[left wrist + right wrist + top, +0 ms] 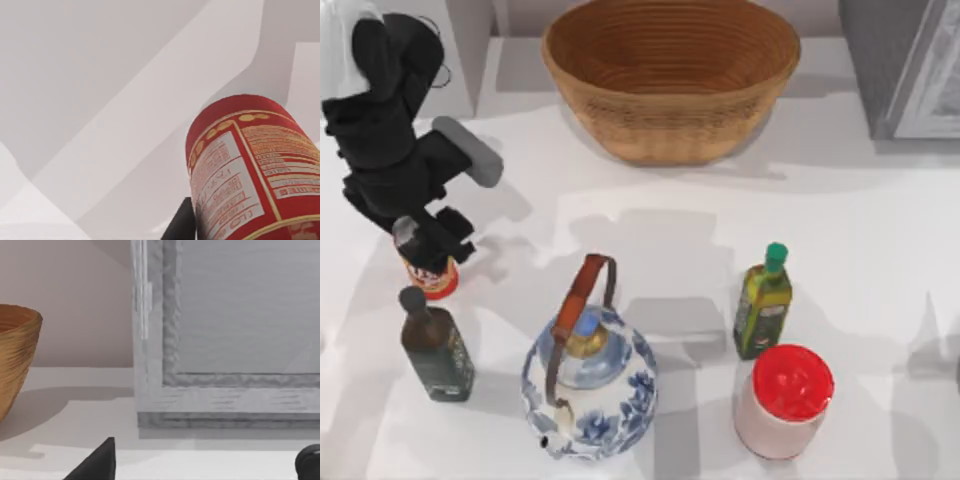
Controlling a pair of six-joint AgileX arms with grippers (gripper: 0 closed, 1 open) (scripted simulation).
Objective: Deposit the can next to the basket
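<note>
Nearest your table's [880,230] front edge stand a white jar with a red lid [784,400] toward the right and a blue-and-white porcelain teapot with a brown handle [588,375] at the middle. A dark glass bottle [435,348] stands near the front-left corner, and a green-capped olive oil bottle [763,302] rises just behind the jar.

Behind the dark bottle, by the left edge, your left gripper [428,250] is clenched on the small red soda can with a silver top and orange base rim [427,262], which stays upright; the left wrist view shows its label [250,170] beside one black finger [181,225].

At the back edge sits the large round tan wicker basket [670,75], well apart from the can.

Your right gripper [205,460] faces a grey framed panel [235,330] at the back-right corner, its fingertips spread apart.
</note>
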